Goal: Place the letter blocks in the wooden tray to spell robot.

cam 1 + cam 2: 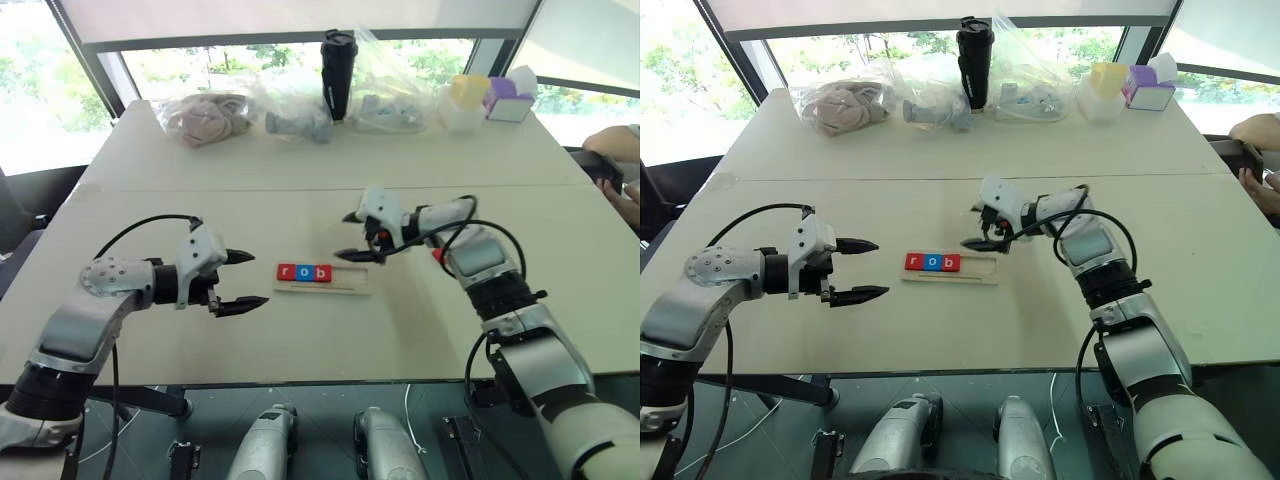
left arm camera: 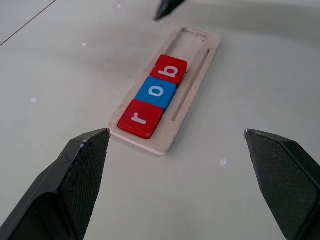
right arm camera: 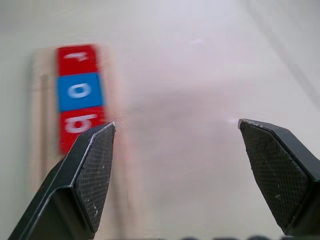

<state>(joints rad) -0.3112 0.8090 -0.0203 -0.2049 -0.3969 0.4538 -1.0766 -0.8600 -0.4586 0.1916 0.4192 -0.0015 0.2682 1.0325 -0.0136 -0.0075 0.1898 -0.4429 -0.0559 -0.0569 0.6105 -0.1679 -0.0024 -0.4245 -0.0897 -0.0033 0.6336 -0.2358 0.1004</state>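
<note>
Between my two spread, empty sets of fingers, left (image 1: 243,281) and right (image 1: 352,236), the wooden tray (image 1: 345,284) holds letter blocks (image 1: 303,272) r, o, b.

Pale table with tray near and clutter at the far edge

The wooden tray (image 1: 323,281) was laid flat on the table (image 1: 200,200), well apart from a row set along the far edge: a bagged pinkish bundle (image 1: 205,117), clear plastic bags (image 1: 385,85), a black tumbler (image 1: 338,60), and yellow (image 1: 467,90) and purple (image 1: 508,100) containers.
</note>
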